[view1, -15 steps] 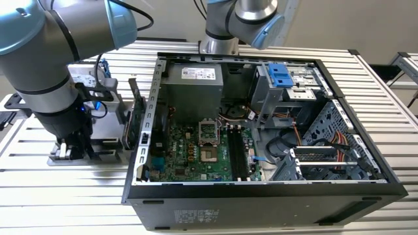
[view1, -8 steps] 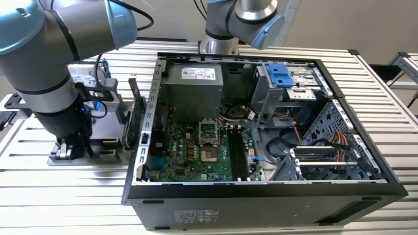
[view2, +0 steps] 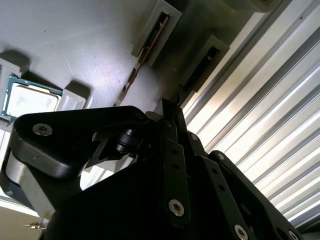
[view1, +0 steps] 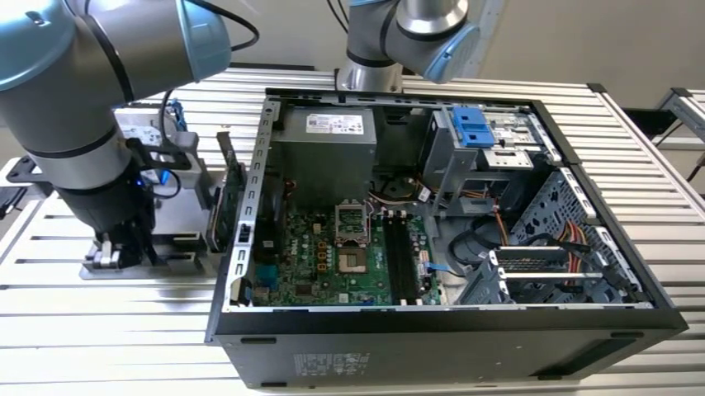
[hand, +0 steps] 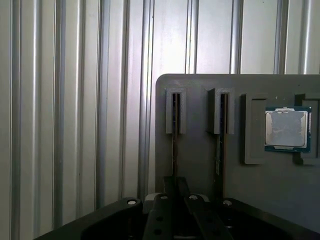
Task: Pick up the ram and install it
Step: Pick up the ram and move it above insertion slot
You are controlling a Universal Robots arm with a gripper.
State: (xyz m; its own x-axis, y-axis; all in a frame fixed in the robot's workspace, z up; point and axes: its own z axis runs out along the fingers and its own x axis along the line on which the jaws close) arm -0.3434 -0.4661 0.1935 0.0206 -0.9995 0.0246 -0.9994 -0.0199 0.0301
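On the grey tray point(hand: 197, 160) atop the ribbed metal table point(hand: 75, 100), the hand point(hand: 176, 182) is narrowed onto the ram point(hand: 174, 150).

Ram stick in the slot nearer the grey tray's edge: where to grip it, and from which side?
Probably pinch the thin, long ram stick across its flat faces mid-length, from above: it stands on edge in the grey slotted tray.

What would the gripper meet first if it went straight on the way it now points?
Probably the ram, standing on edge in the grey holder: in the first wrist view the gripper lines up with it. Depth is unclear, so they may already touch.
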